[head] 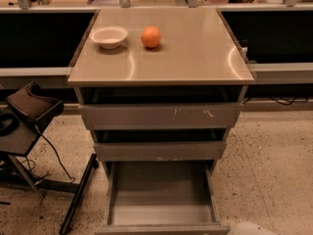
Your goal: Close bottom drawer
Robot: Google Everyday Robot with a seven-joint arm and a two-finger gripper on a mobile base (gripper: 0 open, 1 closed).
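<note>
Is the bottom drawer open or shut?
Open: the bottom drawer sticks out, bare tray showing. Gripper barely shows, bottom right.

Only a small part of me shows. My gripper (250, 228) sits at the very bottom edge of the view, right of centre, as a pale, rounded white shell cut off by the frame. Its upper side curves smoothly and it lies low down. The rest of my arm is hidden, so I cannot tell its pose.
</note>
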